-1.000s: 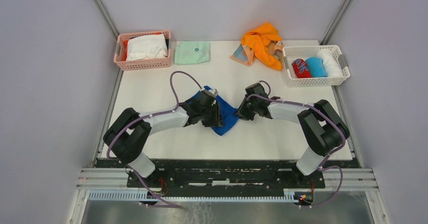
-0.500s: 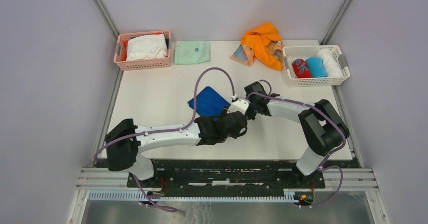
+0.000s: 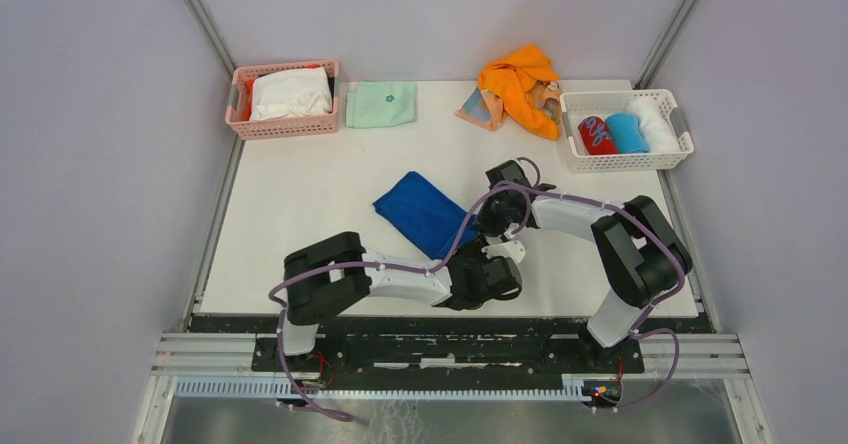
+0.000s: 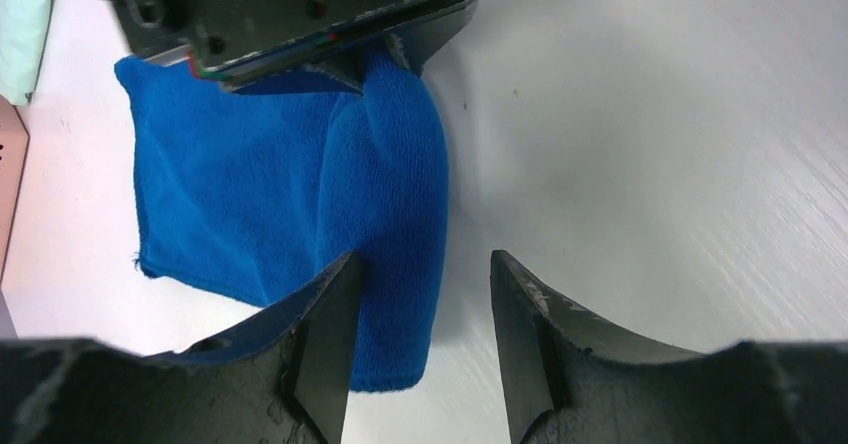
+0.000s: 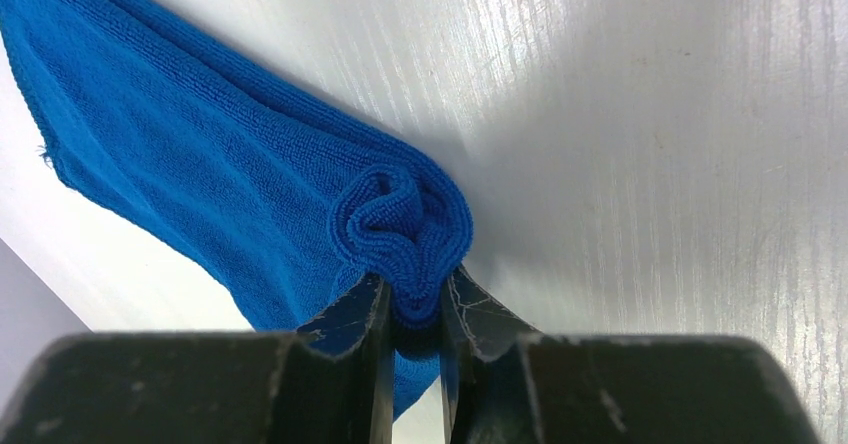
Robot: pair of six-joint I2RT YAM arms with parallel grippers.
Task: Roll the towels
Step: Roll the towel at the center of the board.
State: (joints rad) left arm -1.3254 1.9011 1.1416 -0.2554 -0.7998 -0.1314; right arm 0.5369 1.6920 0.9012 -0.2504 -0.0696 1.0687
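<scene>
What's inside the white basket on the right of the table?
The white basket holds three rolled cloths side by side: a red patterned roll, a light blue roll, a white roll. Anything beneath them is covered.

Your left claw (image 4: 422,269) sits with jaws apart, arm stretched low across; your right claw (image 5: 413,286) is pinched tight.

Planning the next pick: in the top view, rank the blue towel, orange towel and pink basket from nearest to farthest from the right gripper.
1. blue towel: table centre, pinched in the right gripper.
2. orange towel: far edge, right of centre.
3. pink basket: far left corner.
</scene>
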